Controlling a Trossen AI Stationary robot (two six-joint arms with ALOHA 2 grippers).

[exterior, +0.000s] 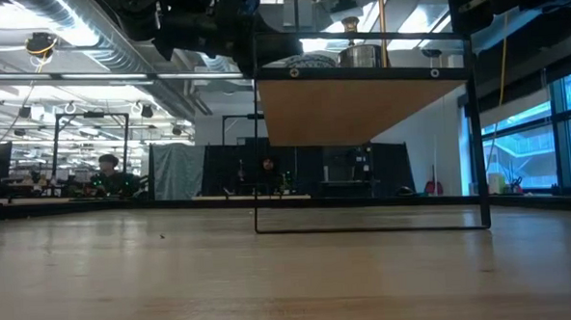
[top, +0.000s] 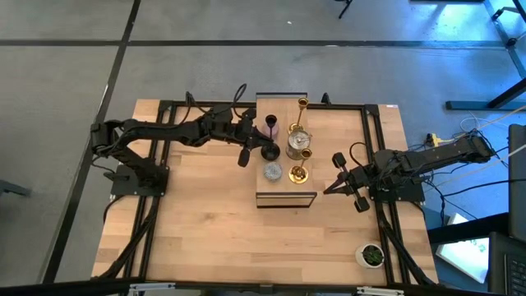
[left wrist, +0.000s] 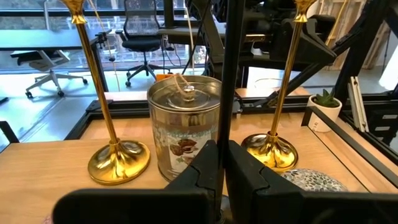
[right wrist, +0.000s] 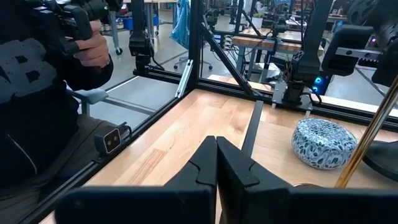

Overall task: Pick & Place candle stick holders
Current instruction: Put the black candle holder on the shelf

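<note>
Two grippers closed, right one empty; I see left gripper (top: 244, 158) at shelf (top: 286, 199) edge holding black holder (top: 269, 151), tip-over risk; right gripper (top: 329, 190) waits.

We read only one thing: large pale block letters on the dark sweatshirt of the person (right wrist: 37, 93) at the table edge, seemingly a "B", partly cut off. The printed label on the shiny silver tin holder (left wrist: 185, 124) is illegible.
</note>
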